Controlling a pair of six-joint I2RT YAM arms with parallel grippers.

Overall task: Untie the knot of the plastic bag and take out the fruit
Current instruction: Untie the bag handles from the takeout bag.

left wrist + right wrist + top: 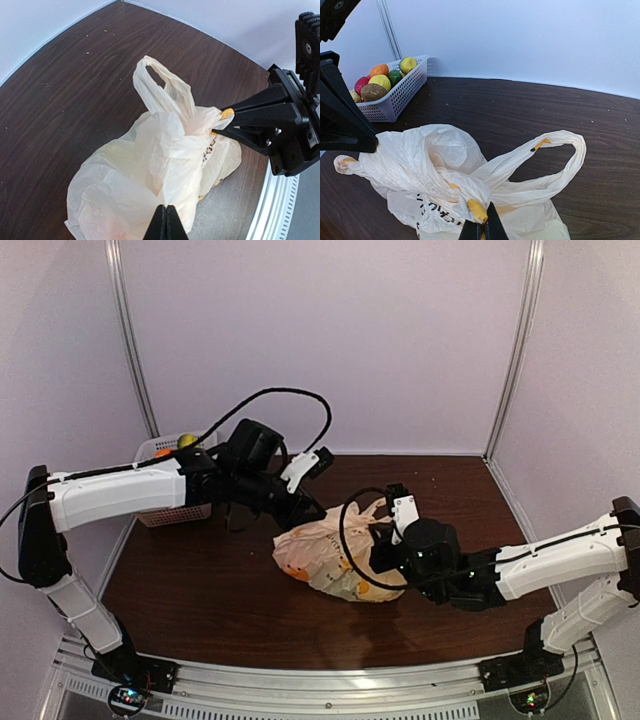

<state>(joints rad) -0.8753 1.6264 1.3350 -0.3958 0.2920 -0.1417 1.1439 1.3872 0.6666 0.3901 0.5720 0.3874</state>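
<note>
The cream plastic bag [330, 558] lies bulging on the dark table between both arms. My left gripper [166, 220] is shut on a fold of the bag's upper side; it also shows in the top view [303, 512]. My right gripper [482, 227] is shut on bunched plastic with an orange-yellow mark, on the bag's right side [384, 538]. One handle loop [560, 150] stands free, and its strands run into the bunched knot [470, 192] just ahead of my right fingertips. I cannot tell how tight it is. The fruit in the bag is hidden by plastic.
A white slotted basket [400, 92] with yellow, orange, green, red and brown pieces stands at the back left [160, 448], behind my left arm. White walls close in the back and both sides. The table's metal edge [280, 210] runs along the near side.
</note>
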